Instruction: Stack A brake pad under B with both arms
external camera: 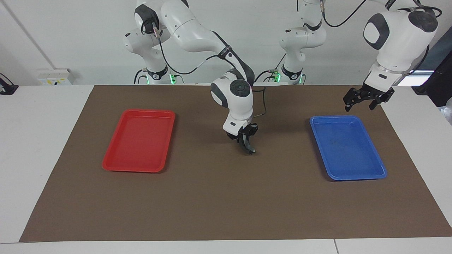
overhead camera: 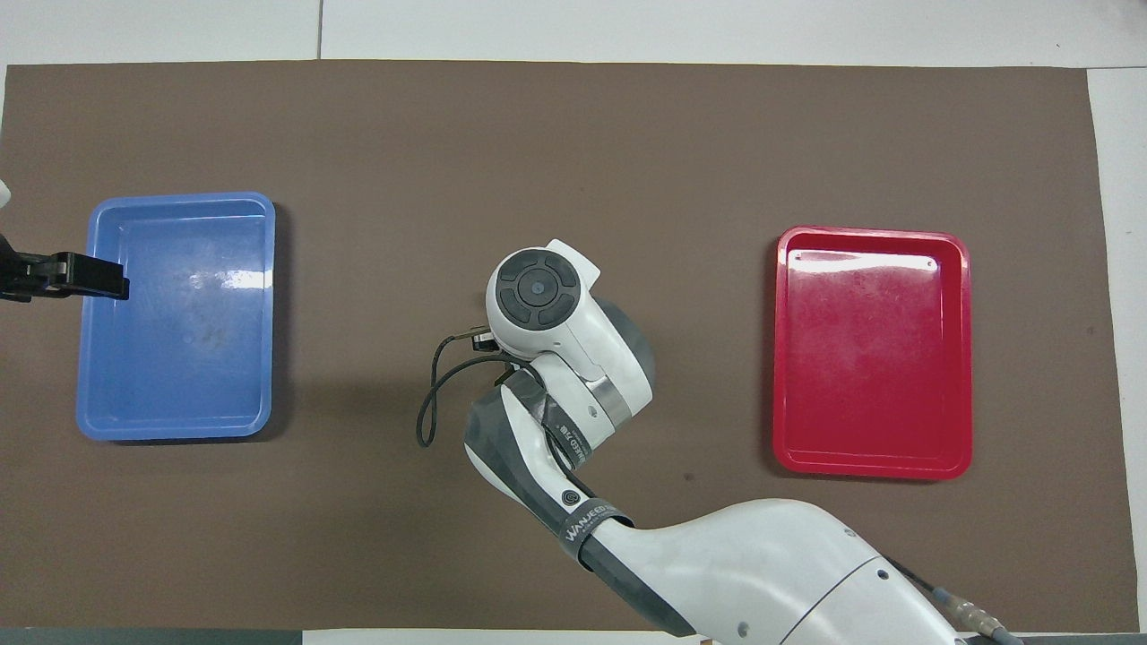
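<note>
My right gripper (external camera: 244,137) is at the middle of the mat, shut on B (external camera: 249,147), the long curved black pad, which hangs from it with its lower end at the mat. The A brake pad cannot be made out: the spot where it lay is covered by the gripper and B. In the overhead view the right arm's wrist (overhead camera: 538,296) hides the gripper and both pads. My left gripper (external camera: 367,100) is open and empty, raised over the mat by the blue tray's edge; it also shows in the overhead view (overhead camera: 67,274).
A blue tray (external camera: 348,146) lies toward the left arm's end of the mat and a red tray (external camera: 139,141) toward the right arm's end. Both also show in the overhead view, blue (overhead camera: 175,318) and red (overhead camera: 874,349). Neither holds anything.
</note>
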Tool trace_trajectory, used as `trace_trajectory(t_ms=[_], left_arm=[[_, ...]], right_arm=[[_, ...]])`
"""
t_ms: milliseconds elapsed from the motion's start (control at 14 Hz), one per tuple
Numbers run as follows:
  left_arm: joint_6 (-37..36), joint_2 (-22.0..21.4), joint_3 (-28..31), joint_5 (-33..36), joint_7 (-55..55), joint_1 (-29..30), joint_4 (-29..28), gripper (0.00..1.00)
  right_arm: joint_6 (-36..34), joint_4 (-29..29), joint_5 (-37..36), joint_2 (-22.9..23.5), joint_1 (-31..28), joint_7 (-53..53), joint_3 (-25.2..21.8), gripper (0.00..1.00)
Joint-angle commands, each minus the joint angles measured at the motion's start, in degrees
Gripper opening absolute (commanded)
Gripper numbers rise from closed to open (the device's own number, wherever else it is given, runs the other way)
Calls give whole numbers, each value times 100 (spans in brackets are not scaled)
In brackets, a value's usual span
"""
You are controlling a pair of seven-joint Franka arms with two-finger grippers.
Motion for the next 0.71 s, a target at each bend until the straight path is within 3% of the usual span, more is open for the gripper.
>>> trace_trajectory(t_ms=[0,214,357,429,500,571,643], left_arm=[[-498,367,-33,-56,51,27,681,100],[-737,481,-41,-65,16,-26,937,100],[-737,447,-76,-56,-80,-70,859,100],[-728,412,-77,-56,-107,-105,780,100],[-719,385,-77,-56,-133,-157,718,100],[-676,376,-85,-56,-134,-167,648,100],[-658,341,-85,-56,-142,-202,595,100]], right_arm=[[213,-320,-54,-195,-29,-103,20,1],[379,-469,-54,-221,-29,-103,20,2],[451,-531,-54,-247,-20,-103,20,9],[451,-531,-45,-247,-20,-103,20,21],[451,-531,-37,-247,-20,-94,20,40],[424,-505,-37,-247,-20,-94,20,49],[416,-487,-37,-247,24,-85,20,78]])
